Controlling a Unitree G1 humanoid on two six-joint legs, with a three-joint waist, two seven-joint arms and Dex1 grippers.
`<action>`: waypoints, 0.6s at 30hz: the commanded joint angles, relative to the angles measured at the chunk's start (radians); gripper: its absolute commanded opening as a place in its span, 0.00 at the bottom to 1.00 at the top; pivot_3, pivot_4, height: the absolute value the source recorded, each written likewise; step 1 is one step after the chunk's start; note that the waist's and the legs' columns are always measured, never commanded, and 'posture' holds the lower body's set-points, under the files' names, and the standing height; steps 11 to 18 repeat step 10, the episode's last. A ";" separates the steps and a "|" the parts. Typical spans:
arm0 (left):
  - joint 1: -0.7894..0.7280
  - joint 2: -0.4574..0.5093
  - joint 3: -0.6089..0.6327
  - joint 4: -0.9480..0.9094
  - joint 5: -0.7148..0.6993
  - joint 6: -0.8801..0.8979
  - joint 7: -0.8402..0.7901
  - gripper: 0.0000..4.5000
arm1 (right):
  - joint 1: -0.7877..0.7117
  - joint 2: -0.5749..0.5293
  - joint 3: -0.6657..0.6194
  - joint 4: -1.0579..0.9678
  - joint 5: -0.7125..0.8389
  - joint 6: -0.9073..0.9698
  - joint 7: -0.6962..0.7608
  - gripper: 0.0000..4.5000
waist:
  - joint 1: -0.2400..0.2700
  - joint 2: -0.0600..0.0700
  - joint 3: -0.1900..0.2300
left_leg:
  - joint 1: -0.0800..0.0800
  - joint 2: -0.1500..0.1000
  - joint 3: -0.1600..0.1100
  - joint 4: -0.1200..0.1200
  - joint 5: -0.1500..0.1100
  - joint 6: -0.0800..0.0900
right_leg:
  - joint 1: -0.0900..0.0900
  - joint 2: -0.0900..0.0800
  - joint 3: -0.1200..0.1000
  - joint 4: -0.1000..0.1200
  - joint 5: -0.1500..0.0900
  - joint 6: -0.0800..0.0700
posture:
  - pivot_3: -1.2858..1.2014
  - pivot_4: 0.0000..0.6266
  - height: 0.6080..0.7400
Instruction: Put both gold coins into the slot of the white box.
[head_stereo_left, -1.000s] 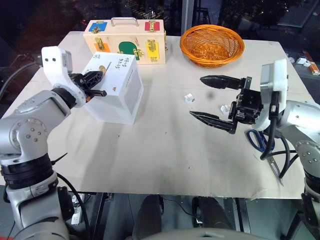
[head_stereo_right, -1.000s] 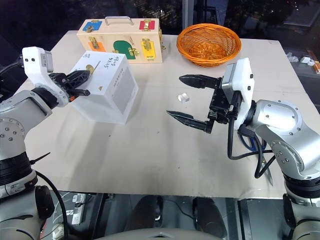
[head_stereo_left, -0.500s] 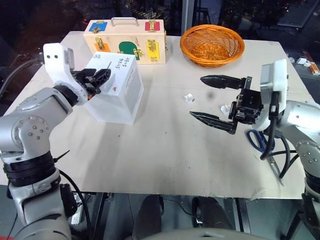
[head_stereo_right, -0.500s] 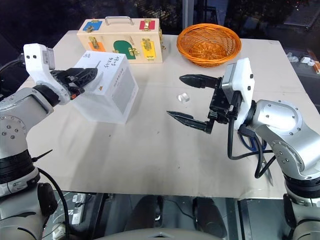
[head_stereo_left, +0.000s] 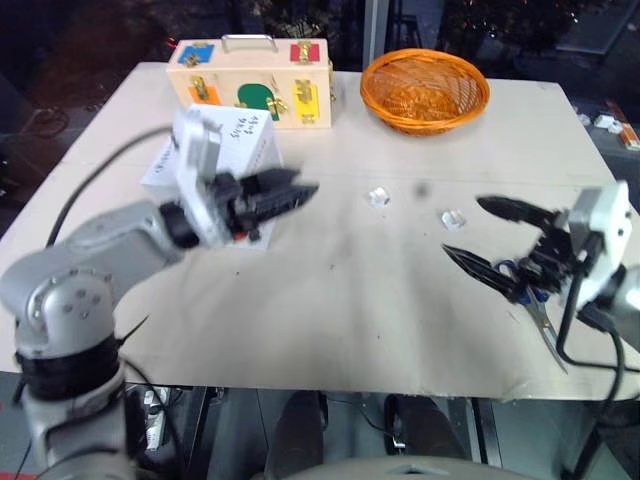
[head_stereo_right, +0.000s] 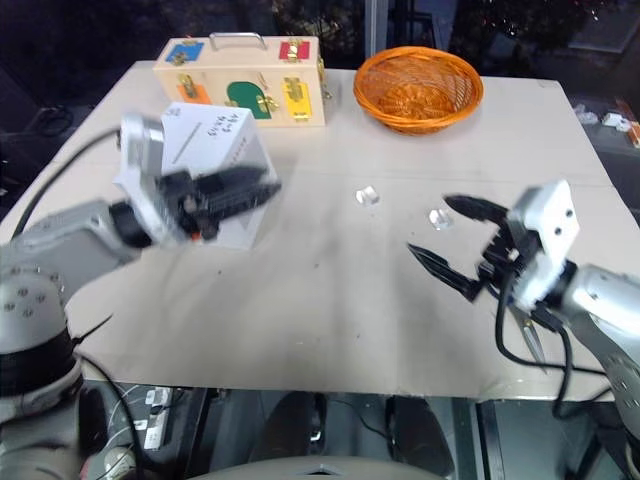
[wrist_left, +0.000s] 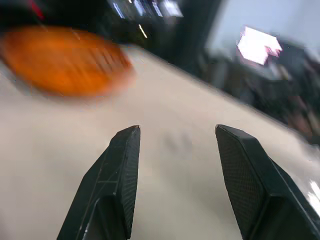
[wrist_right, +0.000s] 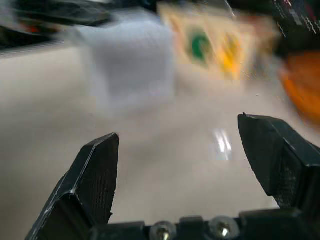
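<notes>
Beige rectangular table (head_stereo_left: 330, 300), frame centre. White cube-like cardboard box (head_stereo_right: 215, 135), upper left; slot not discernible, gold coins not visible. Orange woven basket (head_stereo_left: 425, 90), top centre. Left gripper (head_stereo_left: 290, 193), black fingers parted moderately, empty, before the box. Right gripper (head_stereo_right: 450, 240), fingers spread wide, empty, centre right. Judgement: confirm both coins dropped through the slot before retiring the arms.

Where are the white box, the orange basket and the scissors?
white box (head_stereo_right: 215, 128), right eye view, on its top face.
basket (head_stereo_left: 425, 90), left eye view, on its woven inside.
scissors (head_stereo_left: 512, 270), left eye view, on a blue finger loop.
</notes>
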 joint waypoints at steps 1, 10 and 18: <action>0.112 0.078 0.050 -0.047 0.044 -0.083 -0.135 0.53 | 0.174 0.021 -0.200 -0.085 0.020 -0.062 0.073 0.92 | 0.001 0.000 0.000 | 0.001 0.000 0.000 0.000 0.000 0.000 | 0.000 0.000 0.000 0.000 0.000 0.000 | 0.52 0.24 0.90; 0.416 0.156 0.099 0.057 0.242 -0.299 -0.350 0.53 | 0.529 0.104 -0.397 -0.014 -0.101 -0.267 0.244 0.92 | 0.005 0.001 0.000 | 0.018 0.001 0.001 0.000 -0.003 0.005 | 0.016 0.000 0.000 -0.002 -0.005 0.000 | 0.52 0.24 0.90; 0.416 0.156 0.099 0.057 0.242 -0.299 -0.350 0.53 | 0.529 0.104 -0.397 -0.014 -0.101 -0.267 0.244 0.92 | 0.005 0.001 0.000 | 0.018 0.001 0.001 0.000 -0.003 0.005 | 0.016 0.000 0.000 -0.002 -0.005 0.000 | 0.52 0.24 0.90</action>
